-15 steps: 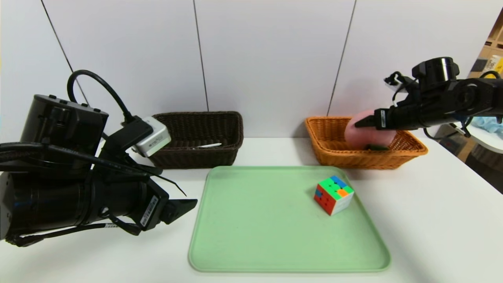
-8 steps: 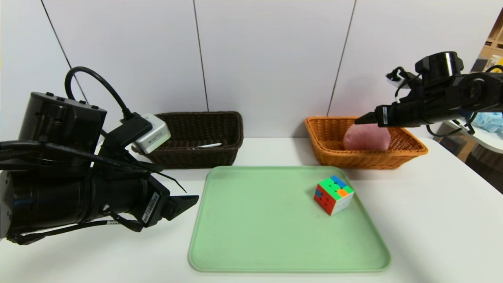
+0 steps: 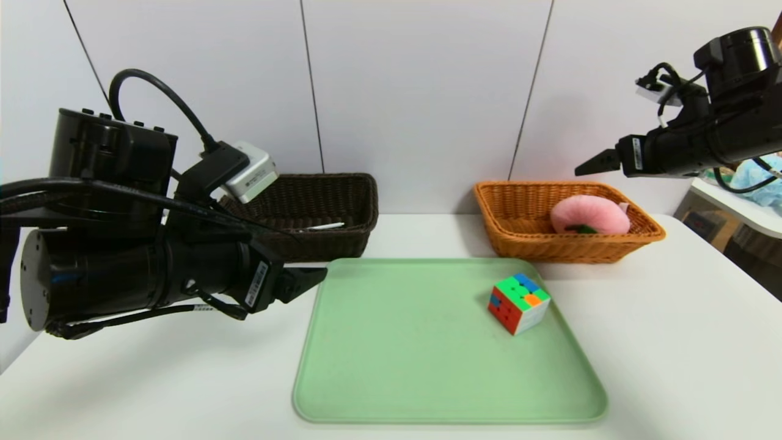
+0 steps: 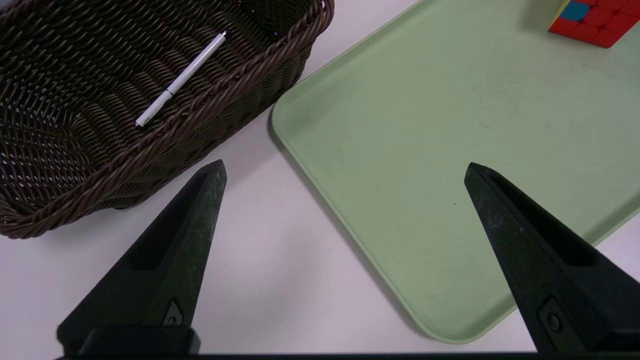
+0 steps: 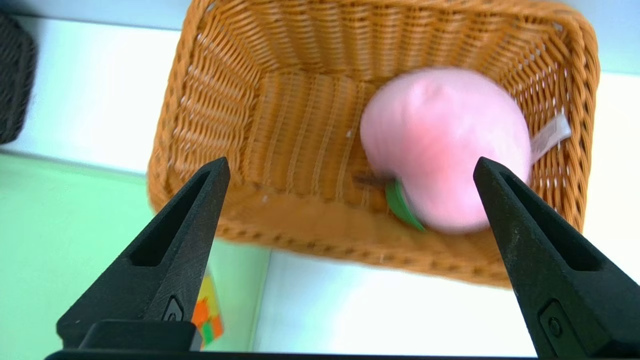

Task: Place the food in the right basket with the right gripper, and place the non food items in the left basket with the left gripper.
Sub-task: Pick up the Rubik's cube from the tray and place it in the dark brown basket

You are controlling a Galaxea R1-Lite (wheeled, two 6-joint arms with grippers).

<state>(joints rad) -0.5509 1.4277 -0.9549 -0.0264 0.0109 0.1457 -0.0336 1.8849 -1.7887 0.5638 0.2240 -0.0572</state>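
Plush Peach Lay in Orange Basket as Cube Sat on Green Tray

The plush peach (image 3: 589, 214), pink and round, rested inside the orange wicker basket (image 3: 568, 247), toward its right-hand end as the head camera saw it. A green leaf and a brown stem (image 5: 370, 179) showed at the peach's side, and a pale tag (image 5: 550, 136) stuck out from it beside the basket wall.

Above that basket hung the right gripper (image 5: 352, 165), its fingers spread wide with nothing between them and the peach apart from them.

The left gripper (image 4: 345, 167) hovered over the near left part of the scene, by the left edge of the green tray (image 3: 427, 366) and in front of the dark brown basket (image 3: 324, 247). Its fingers too stood wide apart, and they gripped nothing.

Inside the dark basket lay the white pen (image 4: 182, 77), slanting close to the front wall. The puzzle cube (image 3: 519, 304) sat on the tray toward its far right corner, showing green, blue, orange, red and white squares. Tray and baskets all stood on the white surface (image 3: 672, 366), the two baskets well apart behind the tray, with a pale panelled wall (image 3: 421, 91) at their backs.
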